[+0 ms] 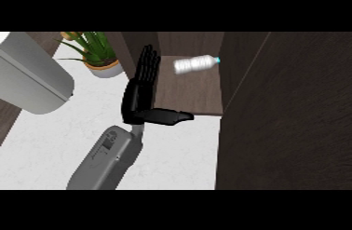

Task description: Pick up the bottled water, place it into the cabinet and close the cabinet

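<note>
On the cabinet (199,91) shelf, toward its back right corner, the bottle (194,64) is lying on its side, white-bodied, its blue cap pointing right and nearly touching the inner right wall; nothing is gripping it. Cabinet: dark brown wood, standing open, its shelf showing as a lighter brown board between a left wall and a right wall. Door (288,117): a broad dark panel filling the right side of the view from top to bottom, its edge running along the shelf's right side. Left hand (141,91): black, coming up on a grey forearm (109,160) from the lower edge, standing at the shelf's left front edge; fingers are stretching straight upward, held side by side along the left wall, while the thumb is sticking out to the right across the shelf's front lip; the hand is holding nothing and is sitting well apart from the bottle. Right hand: not showing anywhere. Counter (55,145): white, speckled, lying left of the cabinet and under the forearm. Plant (96,50): green spiky leaves in a pale round pot, standing at the counter's far end, just left of the cabinet. Grey object (31,80): large, rounded, smooth, occupying the upper left corner; what it is cannot be told.
</note>
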